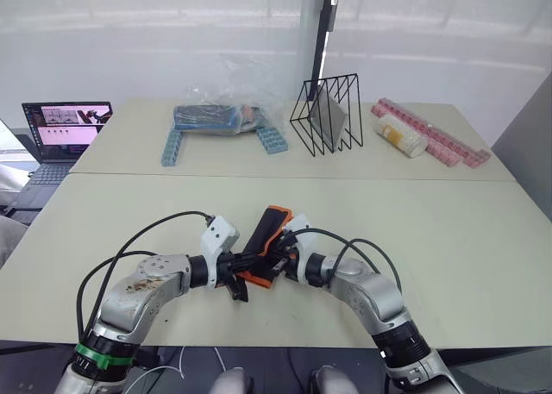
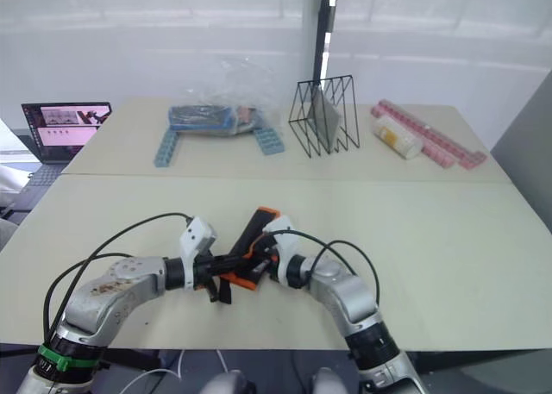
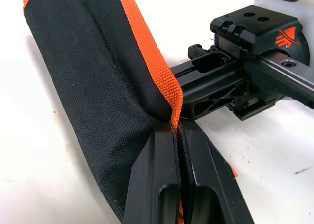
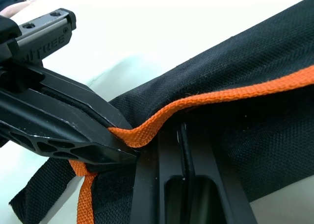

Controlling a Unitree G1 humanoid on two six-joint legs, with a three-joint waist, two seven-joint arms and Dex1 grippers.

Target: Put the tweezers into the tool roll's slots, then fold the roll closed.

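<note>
I have both the left gripper (image 3: pixel 177 131) and the right gripper (image 4: pixel 162 140) pinched narrow on the orange trim of the tool roll (image 1: pixel 269 239) near the desk's (image 1: pixel 448 247) front edge, apparently to fold it closed; I can't see tweezers inside.

Both arms bend inward; left gripper (image 3: pixel 177 131) and right gripper (image 4: pixel 169 131) meet, jaws pinched closed.
</note>
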